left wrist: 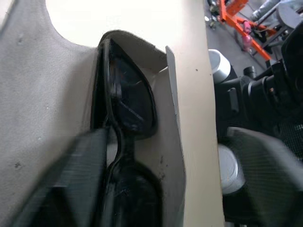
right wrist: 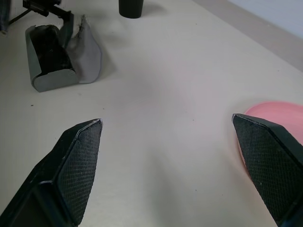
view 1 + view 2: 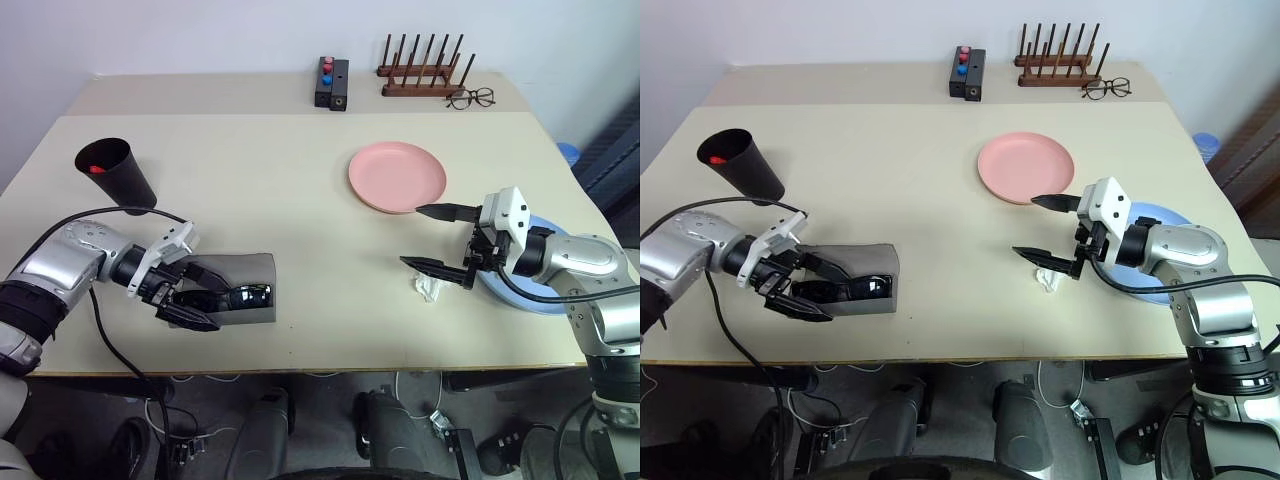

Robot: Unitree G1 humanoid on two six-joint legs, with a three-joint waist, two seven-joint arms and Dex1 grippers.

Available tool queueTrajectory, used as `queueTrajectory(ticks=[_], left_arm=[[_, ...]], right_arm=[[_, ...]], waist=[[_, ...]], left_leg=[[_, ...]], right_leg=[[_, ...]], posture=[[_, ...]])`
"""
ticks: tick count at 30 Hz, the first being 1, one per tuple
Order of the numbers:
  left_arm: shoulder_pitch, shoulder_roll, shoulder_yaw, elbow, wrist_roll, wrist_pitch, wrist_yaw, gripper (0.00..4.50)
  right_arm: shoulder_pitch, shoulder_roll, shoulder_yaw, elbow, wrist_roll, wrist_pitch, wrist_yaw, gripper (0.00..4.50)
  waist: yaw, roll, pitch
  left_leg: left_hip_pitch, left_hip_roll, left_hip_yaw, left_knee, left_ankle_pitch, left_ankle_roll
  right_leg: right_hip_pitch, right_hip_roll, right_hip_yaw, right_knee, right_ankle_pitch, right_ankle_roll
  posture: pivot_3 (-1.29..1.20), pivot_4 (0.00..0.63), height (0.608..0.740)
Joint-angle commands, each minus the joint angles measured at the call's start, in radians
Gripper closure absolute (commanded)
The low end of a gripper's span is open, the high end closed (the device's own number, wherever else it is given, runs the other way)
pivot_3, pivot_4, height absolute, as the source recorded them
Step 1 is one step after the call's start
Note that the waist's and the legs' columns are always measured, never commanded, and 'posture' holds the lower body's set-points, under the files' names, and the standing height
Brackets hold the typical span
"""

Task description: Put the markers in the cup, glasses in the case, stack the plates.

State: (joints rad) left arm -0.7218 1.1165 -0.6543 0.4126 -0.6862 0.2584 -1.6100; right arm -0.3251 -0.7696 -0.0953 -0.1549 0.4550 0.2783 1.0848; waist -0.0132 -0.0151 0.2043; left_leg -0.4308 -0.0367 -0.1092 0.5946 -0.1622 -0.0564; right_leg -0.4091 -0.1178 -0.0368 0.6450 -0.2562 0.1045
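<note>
— Glasses (image 3: pixel 232 296): where are they?
— In the grey case (image 3: pixel 255 270), near left of the table (image 3: pixel 250 180); my left gripper (image 3: pixel 190 292) angles down at its mouth, fingers spread, pinching nothing.
— Your right gripper (image 3: pixel 440 238)?
— Wide open, hovering beside the pink plate (image 3: pixel 396 176), hiding much of the blue plate (image 3: pixel 1160 215).
— Markers?
— Just red inside the cup (image 3: pixel 118 172).

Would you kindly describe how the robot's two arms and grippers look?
Both arms are silver-grey metal shells with black joints. Each wrist carries a white block, and each gripper, left gripper and right gripper, has two black pointed fingers with textured pads. Black cables loop along each arm.
</note>
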Motion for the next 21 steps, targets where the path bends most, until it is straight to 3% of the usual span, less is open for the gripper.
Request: queueTrajectory(ticks=[1, 16, 21], left_arm=[[-0.025, 0.024, 0.000, -0.014, -0.020, 0.011, -0.004, 0.02], [0.007, 0.051, 0.048, -0.118, -0.046, 0.051, -0.004, 0.02], [0.004, 0.038, 0.075, -0.068, 0.019, -0.016, -0.004, 0.02]], right_arm=[[-0.007, -0.010, -0.034, -0.027, 0.013, -0.012, -0.002, 0.00], [-0.017, -0.002, -0.026, -0.017, 0.009, -0.017, -0.005, 0.00], [-0.018, 0.000, -0.025, -0.015, 0.008, -0.020, -0.005, 0.00]], waist=[[0.000, 0.000, 0.000], [0.000, 0.000, 0.000], [0.000, 0.000, 0.000]], left_leg=[[0.000, 0.000, 0.000, 0.000, 0.000, 0.000], [0.000, 0.000, 0.000, 0.000, 0.000, 0.000], [0.000, 0.000, 0.000, 0.000, 0.000, 0.000]], right_leg=[[0.000, 0.000, 0.000, 0.000, 0.000, 0.000], [0.000, 0.000, 0.000, 0.000, 0.000, 0.000], [0.000, 0.000, 0.000, 0.000, 0.000, 0.000]], posture=[[0.00, 0.150, 0.740], [0.00, 0.150, 0.740], [0.00, 0.150, 0.740]])
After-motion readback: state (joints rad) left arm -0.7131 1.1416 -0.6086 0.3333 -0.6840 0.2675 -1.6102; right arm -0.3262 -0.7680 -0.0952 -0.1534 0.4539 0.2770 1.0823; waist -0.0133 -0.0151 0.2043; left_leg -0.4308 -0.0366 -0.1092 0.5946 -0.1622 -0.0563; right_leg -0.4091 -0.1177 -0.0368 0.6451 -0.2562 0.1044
